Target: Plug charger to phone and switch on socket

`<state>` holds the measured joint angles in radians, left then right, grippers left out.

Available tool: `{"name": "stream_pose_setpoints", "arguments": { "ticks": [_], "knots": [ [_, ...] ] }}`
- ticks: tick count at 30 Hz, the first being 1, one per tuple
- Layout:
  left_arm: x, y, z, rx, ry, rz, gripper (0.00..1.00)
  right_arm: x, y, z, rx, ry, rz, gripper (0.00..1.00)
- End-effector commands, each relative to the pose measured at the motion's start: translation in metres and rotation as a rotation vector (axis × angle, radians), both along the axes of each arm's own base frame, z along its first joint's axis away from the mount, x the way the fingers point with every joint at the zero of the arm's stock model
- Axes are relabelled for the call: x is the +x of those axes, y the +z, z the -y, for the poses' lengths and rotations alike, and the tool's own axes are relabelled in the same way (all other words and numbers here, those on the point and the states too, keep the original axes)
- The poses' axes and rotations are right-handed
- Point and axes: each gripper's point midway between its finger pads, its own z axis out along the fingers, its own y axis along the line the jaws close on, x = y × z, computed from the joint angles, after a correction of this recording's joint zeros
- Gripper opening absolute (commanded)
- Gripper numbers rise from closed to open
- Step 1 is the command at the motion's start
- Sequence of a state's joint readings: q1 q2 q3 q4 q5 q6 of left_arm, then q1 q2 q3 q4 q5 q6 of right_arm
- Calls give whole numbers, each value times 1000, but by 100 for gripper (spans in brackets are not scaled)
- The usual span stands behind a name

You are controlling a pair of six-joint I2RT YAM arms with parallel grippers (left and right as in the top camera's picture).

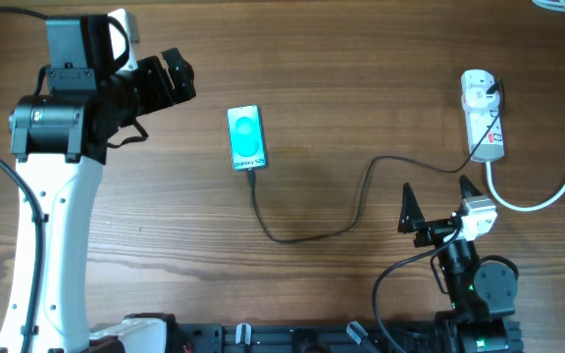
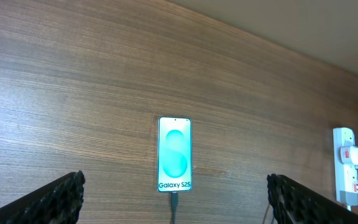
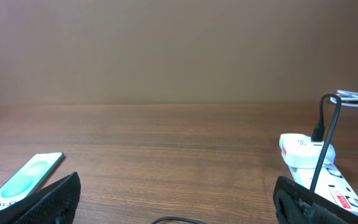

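The phone [image 1: 245,138] lies flat mid-table, teal-and-white screen up, "Galaxy S25" text at its near end. The thin black charger cable [image 1: 361,201] has its tip in the phone's near end and curves right to a white adapter on the socket [image 1: 483,115], a white power strip with red markings at the right. My left gripper [image 1: 177,78] is open and empty, left of the phone; the phone shows in the left wrist view [image 2: 174,154] between the fingers. My right gripper [image 1: 437,206] is open and empty, near the front, below the socket [image 3: 312,163].
A thick white cable [image 1: 557,186] loops from the socket toward the table's right edge and back corner. Black base cables [image 1: 400,275] run by the right arm's base. The left arm's white body [image 1: 52,226] stands along the left side.
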<state>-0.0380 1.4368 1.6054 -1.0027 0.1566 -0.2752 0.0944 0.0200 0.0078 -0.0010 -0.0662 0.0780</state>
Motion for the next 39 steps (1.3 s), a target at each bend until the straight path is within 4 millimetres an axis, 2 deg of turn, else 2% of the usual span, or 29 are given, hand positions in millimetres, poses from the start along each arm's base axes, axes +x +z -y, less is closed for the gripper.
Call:
{"name": "stream_pose_setpoints", "arguments": {
  "ticks": [1,11,17,20,23,28,31,33,35,39],
  "knots": [
    [1,-1,0,5,-3,0,100,-1,3,2,12,-8,14,100],
    [0,0,0,5,-3,1,100,-1,3,2,12,-8,14,100],
    [-26,37,-5,10,10,106,100,-1,3,2,12,-8,14,100],
    [-47,42,-11,30,33,147,100,-1,3,2,12,-8,14,100],
    [-63,38,-18,29,55,227,100,-1,3,2,12,-8,14,100],
    [-100,6,-22,13,68,406,100,-1,3,2,12,-8,14,100],
    [-117,0,-23,12,70,546,100,-1,3,2,12,-8,14,100],
    [-125,-2,-22,7,67,631,100,-1,3,2,12,-8,14,100],
    [-132,-14,-21,5,63,681,100,-1,3,2,12,-8,14,100],
    [-134,-28,-21,3,63,783,100,-1,3,2,12,-8,14,100]
  ]
}}
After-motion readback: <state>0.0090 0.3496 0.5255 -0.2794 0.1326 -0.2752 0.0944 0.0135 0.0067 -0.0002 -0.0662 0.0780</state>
